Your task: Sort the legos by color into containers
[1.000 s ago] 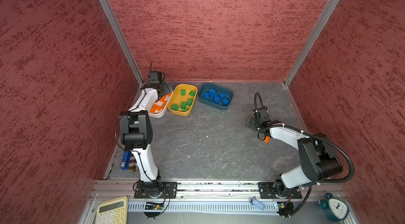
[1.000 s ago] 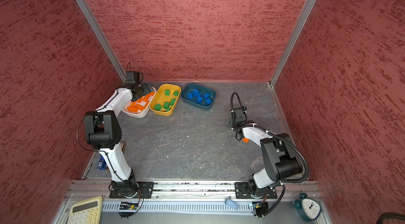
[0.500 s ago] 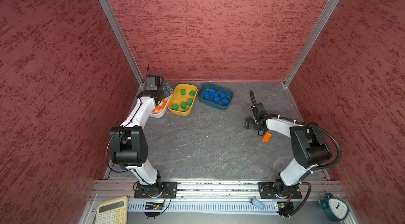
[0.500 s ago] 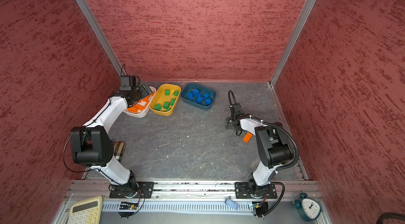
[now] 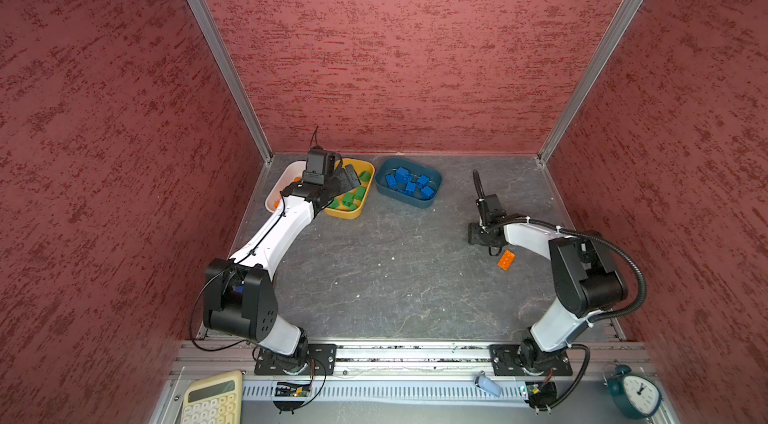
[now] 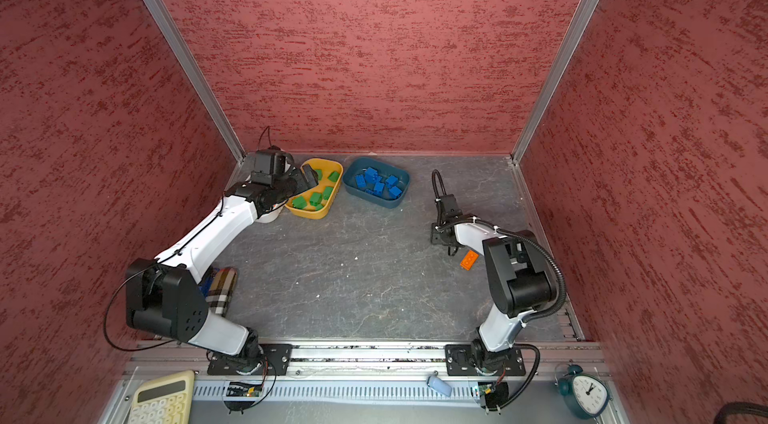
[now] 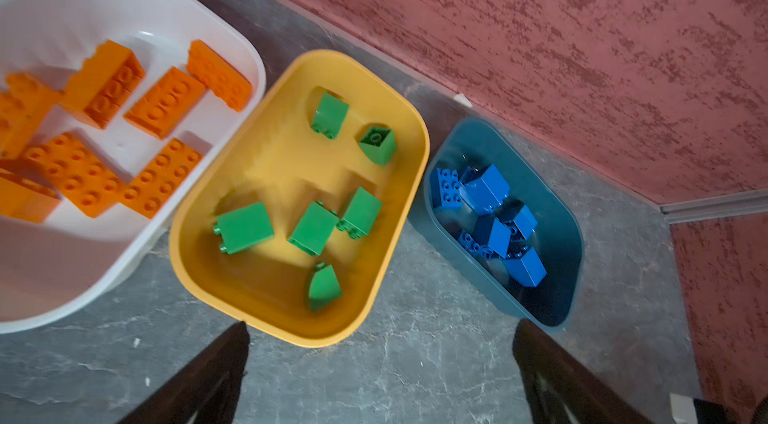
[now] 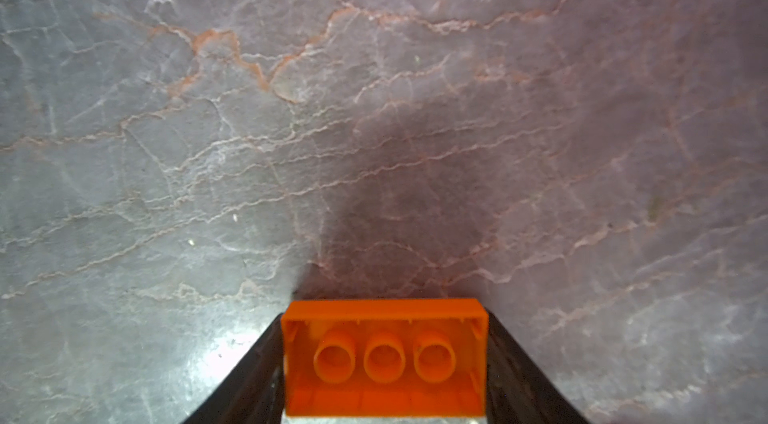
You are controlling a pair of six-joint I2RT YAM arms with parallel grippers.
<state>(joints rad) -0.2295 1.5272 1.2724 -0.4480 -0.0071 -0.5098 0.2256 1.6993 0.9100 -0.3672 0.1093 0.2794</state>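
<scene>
Three containers stand in a row at the back left. The white tub holds several orange legos. The yellow tub holds green legos. The teal tub holds blue legos. My left gripper hangs open and empty over the yellow tub's near edge. At the right, one orange lego sits low over the table, underside toward the wrist camera. My right gripper has a finger against each of its short ends.
Red walls close in the left, back and right. A metal rail carries both arm bases along the front. In front of it lie a calculator, a small blue item and a clock. A plaid object lies by the left arm.
My right gripper's fingers have closed in onto the orange lego, which has stayed in about the same spot. The left arm has swung from over the white tub toward the yellow tub, still open.
</scene>
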